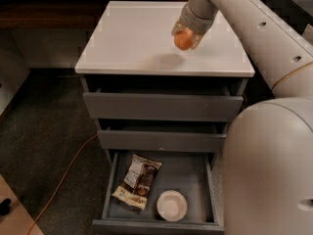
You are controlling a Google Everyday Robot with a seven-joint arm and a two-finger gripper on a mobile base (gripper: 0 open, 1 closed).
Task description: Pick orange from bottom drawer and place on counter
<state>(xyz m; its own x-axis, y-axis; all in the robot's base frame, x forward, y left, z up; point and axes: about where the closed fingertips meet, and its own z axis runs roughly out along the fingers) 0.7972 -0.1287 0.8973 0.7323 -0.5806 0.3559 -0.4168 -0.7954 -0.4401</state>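
The gripper [185,35] hangs over the right half of the counter [127,38], its fingers closed around the orange [182,40], which shows below them. The orange seems to be clear of the surface: its soft shadow [168,60] lies on the slab just down and left of it. The arm [254,28] slants down from above the gripper toward the lower right, and the robot's pale body [274,165] fills the lower right corner.

Under the counter, the top drawer [161,106] and middle drawer [161,140] sit nearly closed. The bottom drawer [156,225] is pulled wide open. In its tray lie a snack bag [137,181] to the left and a white bowl [171,205] just beside it to the right. An orange cable [63,175] runs across the dark floor left of the cabinet.
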